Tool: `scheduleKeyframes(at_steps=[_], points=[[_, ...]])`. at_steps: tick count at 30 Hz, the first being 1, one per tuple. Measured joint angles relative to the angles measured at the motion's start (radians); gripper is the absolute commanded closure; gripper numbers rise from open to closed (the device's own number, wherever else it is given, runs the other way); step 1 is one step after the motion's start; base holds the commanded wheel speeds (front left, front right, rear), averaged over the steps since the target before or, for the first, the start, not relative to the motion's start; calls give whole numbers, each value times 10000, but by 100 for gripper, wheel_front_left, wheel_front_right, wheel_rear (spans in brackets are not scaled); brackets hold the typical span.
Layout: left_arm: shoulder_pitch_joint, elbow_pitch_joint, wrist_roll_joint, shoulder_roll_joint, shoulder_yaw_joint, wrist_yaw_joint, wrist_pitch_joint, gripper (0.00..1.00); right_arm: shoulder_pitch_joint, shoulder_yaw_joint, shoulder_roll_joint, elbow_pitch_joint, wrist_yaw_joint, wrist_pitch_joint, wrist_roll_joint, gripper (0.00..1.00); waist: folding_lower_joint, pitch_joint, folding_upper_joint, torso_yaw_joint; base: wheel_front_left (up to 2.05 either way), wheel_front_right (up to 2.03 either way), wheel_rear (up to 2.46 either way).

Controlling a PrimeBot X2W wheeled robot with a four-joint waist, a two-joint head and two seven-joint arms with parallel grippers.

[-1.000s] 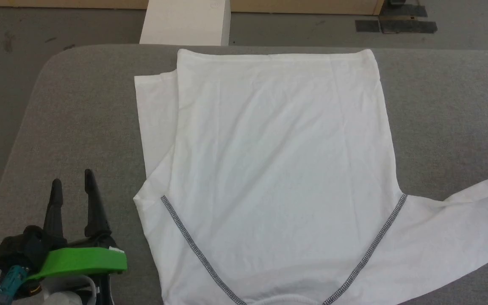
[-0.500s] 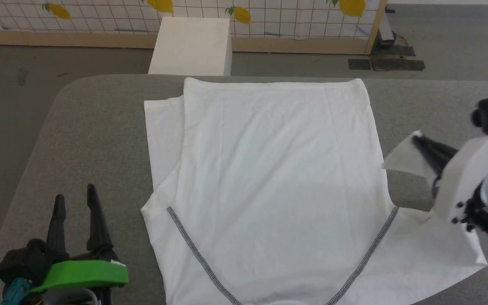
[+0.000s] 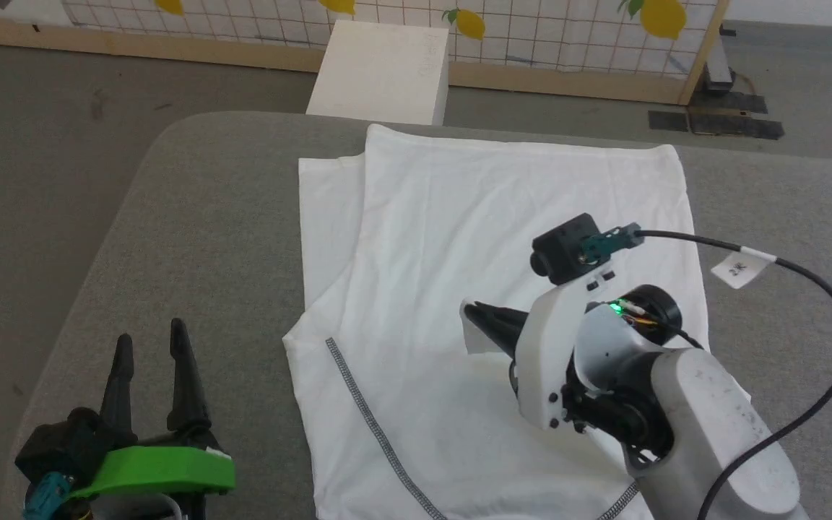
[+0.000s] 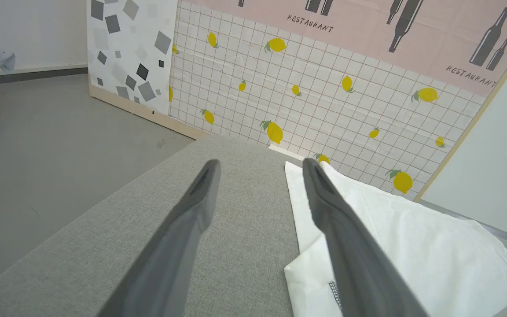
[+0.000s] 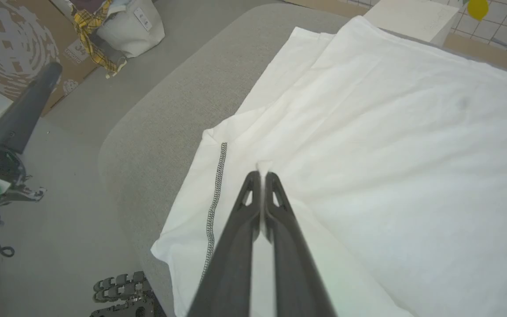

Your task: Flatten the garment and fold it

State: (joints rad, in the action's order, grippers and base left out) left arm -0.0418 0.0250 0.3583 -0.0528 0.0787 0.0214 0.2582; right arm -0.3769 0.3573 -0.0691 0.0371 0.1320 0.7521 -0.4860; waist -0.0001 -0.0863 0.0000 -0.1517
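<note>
The garment [image 3: 459, 217], a white long-sleeved shirt, lies spread on the grey table [image 3: 192, 238]. A dark zigzag seam [image 3: 373, 426] runs along its near left shoulder. My right gripper [image 3: 468, 312] hovers over the middle of the shirt, shut on the end of the right sleeve [image 3: 475, 341], which is drawn across the body. In the right wrist view the gripper [image 5: 260, 174] has its fingers pressed together with a bit of white fabric at the tips, above the garment [image 5: 390, 132]. My left gripper [image 3: 150, 334] stands open over bare table left of the shirt, holding nothing; the left wrist view shows this gripper [image 4: 260, 163] beside the garment [image 4: 394, 229].
A white box [image 3: 387, 72] stands on the floor beyond the table's far edge, before a lemon-patterned partition [image 3: 568, 36]. A black cable [image 3: 820, 303] loops from my right wrist. A cardboard box [image 5: 11, 39] and a white bag [image 5: 130, 26] sit on the floor to the left.
My right arm has come in from the right, carrying the sleeve end leftward over the shirt body. The head camera has shifted. My left gripper stays open in place.
</note>
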Motion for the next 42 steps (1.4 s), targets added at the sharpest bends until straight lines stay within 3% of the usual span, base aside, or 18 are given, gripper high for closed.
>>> scheduleKeyframes(at_steps=[15,16,17,22,26,35,42], points=[[153,-130,307,0,-314,-6,0,0,-1474,2282,188,3283,0,-1990,-905,100,0,-738,0,-857,0,0,0],[180,-144,309,0,-322,-8,0,0,-1526,2393,190,3455,0,-2048,-963,56,1,-786,0,-871,0,0,0],[206,-155,313,0,-332,-15,0,0,-1558,2468,190,3578,0,-2132,-1080,0,0,-827,0,-877,0,0,0],[237,-178,320,0,-318,-48,0,0,-1769,2454,194,3618,0,-2562,-1879,0,0,-840,0,-725,0,0,0],[229,-182,316,0,-207,-48,0,0,-2132,1553,207,3258,0,-3032,-2238,0,1,-717,-1,-480,0,0,0],[199,-161,270,2,79,-44,0,0,-2062,-2698,-253,1871,0,-5060,-608,0,0,-374,0,245,0,0,0],[180,-167,186,2,102,-44,0,0,-403,-5952,-194,639,0,-6721,644,0,1,-214,0,844,0,0,0]])
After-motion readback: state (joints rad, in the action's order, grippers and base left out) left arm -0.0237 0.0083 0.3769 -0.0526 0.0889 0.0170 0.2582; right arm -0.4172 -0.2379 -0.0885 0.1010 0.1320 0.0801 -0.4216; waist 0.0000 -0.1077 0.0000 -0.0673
